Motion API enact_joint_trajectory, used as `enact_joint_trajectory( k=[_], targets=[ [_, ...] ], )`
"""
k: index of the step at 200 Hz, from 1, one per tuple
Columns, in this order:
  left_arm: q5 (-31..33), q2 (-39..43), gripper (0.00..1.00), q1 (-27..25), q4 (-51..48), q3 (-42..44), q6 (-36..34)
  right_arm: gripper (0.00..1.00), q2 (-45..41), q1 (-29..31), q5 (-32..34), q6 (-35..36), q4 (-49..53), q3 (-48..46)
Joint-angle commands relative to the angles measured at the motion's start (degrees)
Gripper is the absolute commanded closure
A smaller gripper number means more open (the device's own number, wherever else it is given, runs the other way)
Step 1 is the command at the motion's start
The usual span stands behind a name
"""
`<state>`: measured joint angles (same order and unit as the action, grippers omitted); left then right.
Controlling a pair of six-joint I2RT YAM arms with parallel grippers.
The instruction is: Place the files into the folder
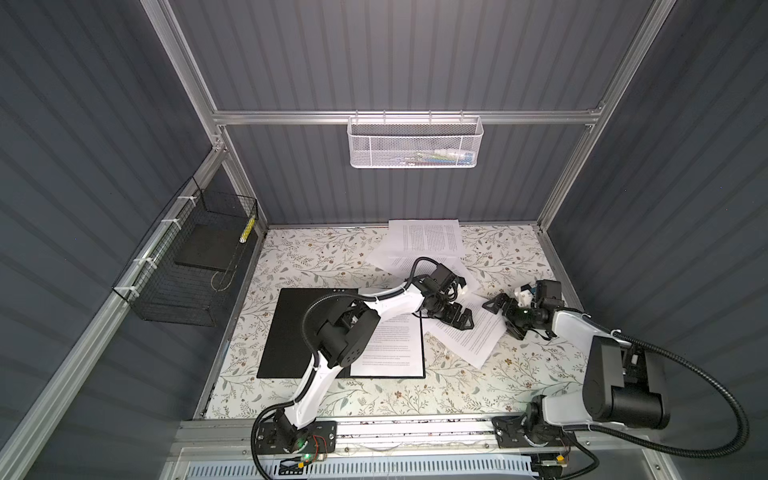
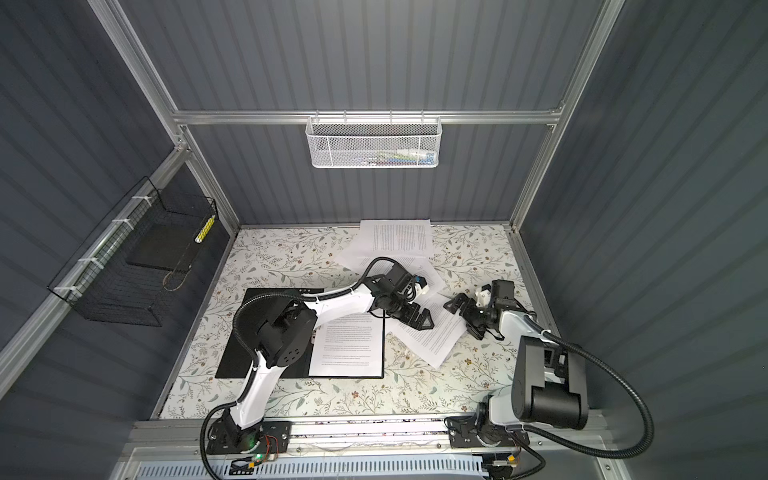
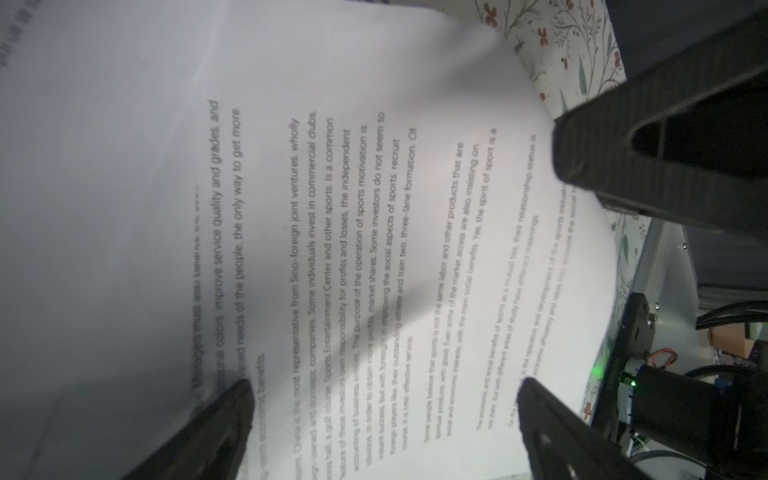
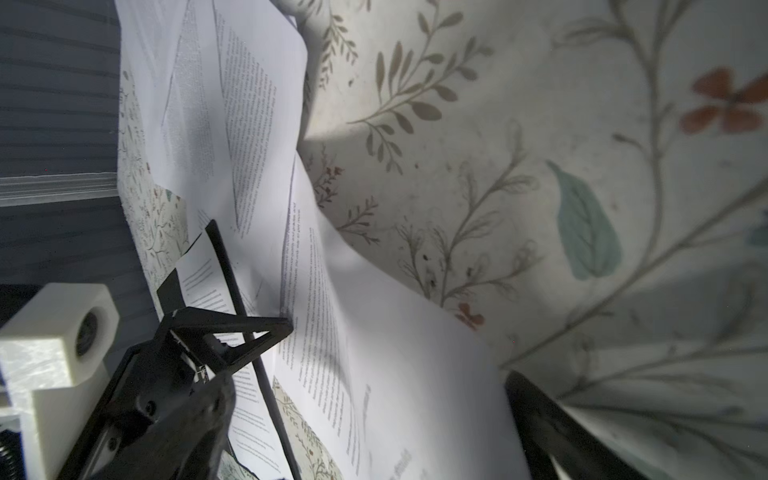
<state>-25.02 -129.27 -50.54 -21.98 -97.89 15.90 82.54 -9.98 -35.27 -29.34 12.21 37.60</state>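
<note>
1. Jaws on both arms are standing wide apart and gripping nothing; the left jaws are hovering over a loose sheet of the files, and the right jaws are facing them from that sheet's other side, near but apart.
2. Print on the loose sheet is reading clearly in the left wrist view: "improve service quality and grades", "the only way to get more", "Sino-foreign joint ventures".
3. In both top views the folder is lying open on the table towards the left, showing its black inside; one printed sheet is lying in its right half; more files are fanning out at the far edge.
4. The left arm is covering the folder's middle and the top of the sheet inside; the folder's outer cover is facing down, out of sight; print in the top views is too small to read; the loose sheet is bowing upward in the right wrist view, and whether any finger is touching it I cannot tell.
5. A floral cloth is covering the table; ribbed dark grey walls and an aluminium frame are enclosing it; a white mesh basket is hanging on the back rail, its contents hard to make out; a black wire basket on the left wall is holding a dark flat slab.
</note>
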Motion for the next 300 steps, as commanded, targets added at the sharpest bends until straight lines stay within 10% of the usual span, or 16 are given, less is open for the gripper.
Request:
enact_joint_trajectory(
  k=[1,102,300],
  targets=[
    [4.65,-5.02,0.0,0.54,-8.56,1.38,-3.88,0.01,1.41,0.45,-4.02,1.0,-1.57,3.52],
    [5.74,-2.59,0.0,0.55,-6.34,6.96,-4.64,0.01,19.13,3.46,-6.28,8.1,8.13,19.02],
    [11.93,-1.41,0.0,1.03,-6.71,12.27,-9.05,0.01,24.59,6.99,2.8,18.47,29.58,33.54]
  ],
)
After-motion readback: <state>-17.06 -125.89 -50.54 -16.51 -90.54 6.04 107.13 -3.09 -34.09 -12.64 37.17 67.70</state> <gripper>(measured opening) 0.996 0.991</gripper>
